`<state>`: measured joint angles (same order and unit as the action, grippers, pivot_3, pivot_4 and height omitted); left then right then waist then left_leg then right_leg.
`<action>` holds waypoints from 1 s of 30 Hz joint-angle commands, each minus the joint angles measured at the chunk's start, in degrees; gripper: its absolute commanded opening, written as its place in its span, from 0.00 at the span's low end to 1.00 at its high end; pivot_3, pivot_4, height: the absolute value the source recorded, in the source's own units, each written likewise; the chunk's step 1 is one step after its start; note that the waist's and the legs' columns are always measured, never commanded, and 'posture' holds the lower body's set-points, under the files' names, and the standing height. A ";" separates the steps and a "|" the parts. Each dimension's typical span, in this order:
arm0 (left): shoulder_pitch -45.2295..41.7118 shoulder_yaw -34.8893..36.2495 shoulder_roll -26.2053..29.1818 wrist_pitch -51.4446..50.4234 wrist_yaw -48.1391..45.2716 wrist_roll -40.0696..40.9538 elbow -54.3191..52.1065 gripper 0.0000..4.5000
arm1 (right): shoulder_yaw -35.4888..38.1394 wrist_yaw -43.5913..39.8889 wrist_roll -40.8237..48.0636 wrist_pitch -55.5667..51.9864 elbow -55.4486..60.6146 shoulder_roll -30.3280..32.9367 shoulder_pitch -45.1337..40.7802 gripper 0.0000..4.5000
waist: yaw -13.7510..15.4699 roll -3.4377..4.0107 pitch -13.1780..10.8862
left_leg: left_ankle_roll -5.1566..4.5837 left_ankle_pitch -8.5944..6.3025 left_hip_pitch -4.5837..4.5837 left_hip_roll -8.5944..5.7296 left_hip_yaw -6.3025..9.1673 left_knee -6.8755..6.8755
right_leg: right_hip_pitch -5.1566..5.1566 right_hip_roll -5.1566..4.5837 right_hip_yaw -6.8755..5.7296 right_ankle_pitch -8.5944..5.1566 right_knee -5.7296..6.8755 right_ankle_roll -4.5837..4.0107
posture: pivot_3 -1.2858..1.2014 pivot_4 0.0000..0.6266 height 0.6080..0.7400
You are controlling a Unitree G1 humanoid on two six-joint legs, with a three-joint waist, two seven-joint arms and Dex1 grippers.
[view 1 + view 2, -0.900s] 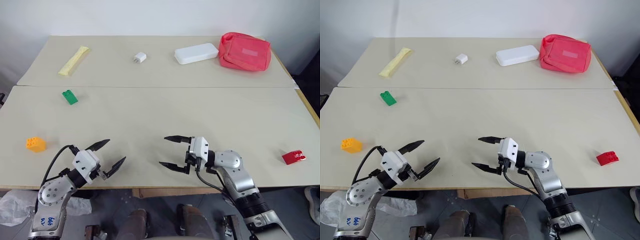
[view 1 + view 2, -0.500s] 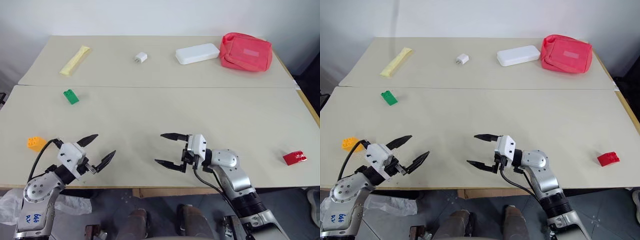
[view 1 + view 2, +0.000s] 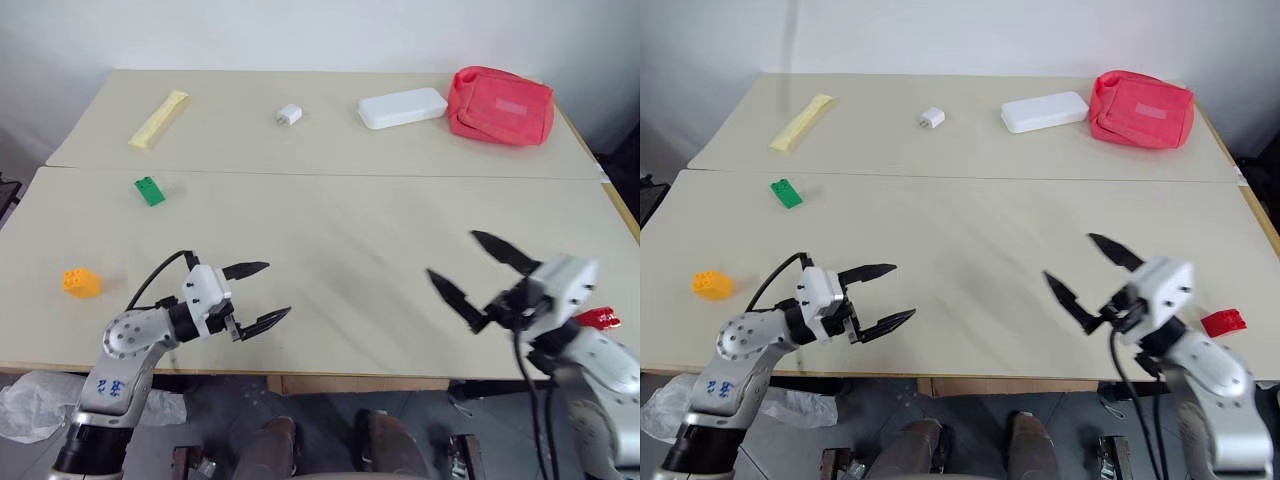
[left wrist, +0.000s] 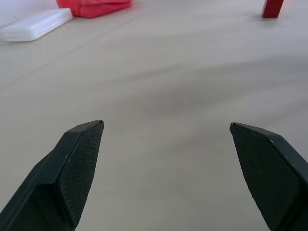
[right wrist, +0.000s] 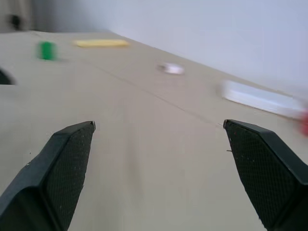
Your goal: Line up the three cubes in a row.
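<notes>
The three cubes lie far apart on the near table. The green cube (image 3: 149, 190) is at the back left, the orange-yellow cube (image 3: 81, 282) at the left edge, and the red cube (image 3: 1223, 322) near the front right edge. My left gripper (image 3: 278, 289) hovers open and empty near the front edge, right of the orange-yellow cube, and points toward the middle. My right gripper (image 3: 451, 253) is open and empty, raised above the table left of the red cube. In the left wrist view the red cube (image 4: 274, 7) lies far ahead; the right wrist view shows the green cube (image 5: 46, 50) far off.
On the far table lie a long pale yellow packet (image 3: 158, 118), a small white charger plug (image 3: 289, 114), a flat white box (image 3: 403, 107) and a red pouch (image 3: 500, 103). A seam (image 3: 300, 173) separates the two tables.
My right arm has swung from the table's middle to the right and lifted. My left gripper drew left, then swung toward the centre. Both stayed open. The cubes have not moved.
</notes>
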<state>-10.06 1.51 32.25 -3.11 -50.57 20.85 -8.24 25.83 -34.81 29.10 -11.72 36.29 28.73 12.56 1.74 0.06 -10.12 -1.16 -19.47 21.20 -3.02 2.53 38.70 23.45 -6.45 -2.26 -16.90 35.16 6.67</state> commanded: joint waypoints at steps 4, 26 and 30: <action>-6.95 -4.82 -2.25 2.07 -6.75 -0.59 6.44 0.99 | 19.51 1.85 -1.21 7.88 -1.51 -3.41 13.00 1.00 | -0.02 0.03 0.03 | -0.12 -0.03 -0.05 -0.10 -0.06 -0.05 | -0.04 0.07 0.07 0.02 0.10 0.05 | 0.52 0.24 1.00; -5.13 -10.27 -6.39 -1.76 -4.47 -2.01 -0.81 0.99 | 27.43 -9.41 4.60 -1.26 -18.94 11.08 28.11 1.00 | -0.32 0.17 0.11 | -0.26 -0.07 -0.87 0.11 -0.91 -0.64 | -0.28 0.02 1.04 0.01 -0.17 0.11 | 0.52 0.24 1.00; -4.61 -10.48 -6.35 -0.91 -4.27 -2.81 -0.56 0.99 | 23.39 -10.03 0.85 -2.69 -26.63 16.50 22.10 1.00 | -0.13 0.13 0.09 | -0.29 -0.08 -0.86 0.10 -0.91 -0.60 | -0.37 0.02 1.04 0.06 -0.30 0.18 | 0.52 0.24 1.00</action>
<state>-14.88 -9.14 25.77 -4.96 -55.00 18.31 -6.99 49.59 -44.75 31.11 -14.13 11.86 44.57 35.56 1.61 0.18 -10.03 -1.47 -19.55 20.34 -2.92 1.62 38.10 23.07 -6.43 -1.22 -16.84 34.83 6.86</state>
